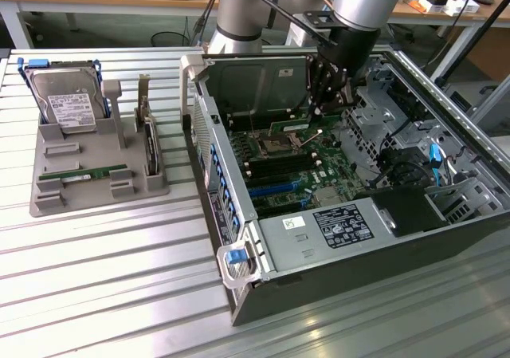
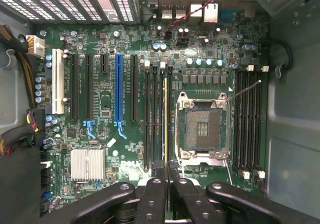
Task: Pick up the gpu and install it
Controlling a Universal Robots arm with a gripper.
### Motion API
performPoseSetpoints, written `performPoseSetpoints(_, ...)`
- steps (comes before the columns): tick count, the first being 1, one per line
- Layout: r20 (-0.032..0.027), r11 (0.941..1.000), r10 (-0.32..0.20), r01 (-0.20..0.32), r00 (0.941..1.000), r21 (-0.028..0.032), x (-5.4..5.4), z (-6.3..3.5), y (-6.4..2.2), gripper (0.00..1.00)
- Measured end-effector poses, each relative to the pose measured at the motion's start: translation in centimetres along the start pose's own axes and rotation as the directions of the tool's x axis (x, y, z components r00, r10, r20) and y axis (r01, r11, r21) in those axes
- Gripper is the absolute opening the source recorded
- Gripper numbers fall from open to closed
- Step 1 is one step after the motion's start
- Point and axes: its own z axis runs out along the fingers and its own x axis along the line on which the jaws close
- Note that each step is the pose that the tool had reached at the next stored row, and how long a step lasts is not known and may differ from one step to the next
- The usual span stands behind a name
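Nearest in the exterior view: ribbed metal tabletop (image 1: 119, 294), then open computer case (image 1: 263, 290) lying on its side, blue latch at the near corner. Left of the case in the exterior view, grey holder tray (image 1: 56, 194) with a green memory stick (image 1: 84, 174) lying flat, an upright dark card (image 1: 149, 147), and further back a silver hard drive (image 1: 68, 103) in blue rails. Deeper inside the case, green motherboard (image 2: 110, 109) with empty CPU socket (image 2: 202, 129). Above it, tool (image 1: 328, 103) clenched on a memory stick (image 2: 165, 119), held edge-on, thin board reaching down into the row of long black slots (image 2: 152, 119) just beside the socket. Whether seated, cannot tell.
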Motion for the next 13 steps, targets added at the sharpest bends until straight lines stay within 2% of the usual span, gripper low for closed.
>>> performPoseSetpoints(13,-0.0001,1.0000,0.000,0.000,1.0000,0.0000,0.00,0.39,-0.02,0.12)
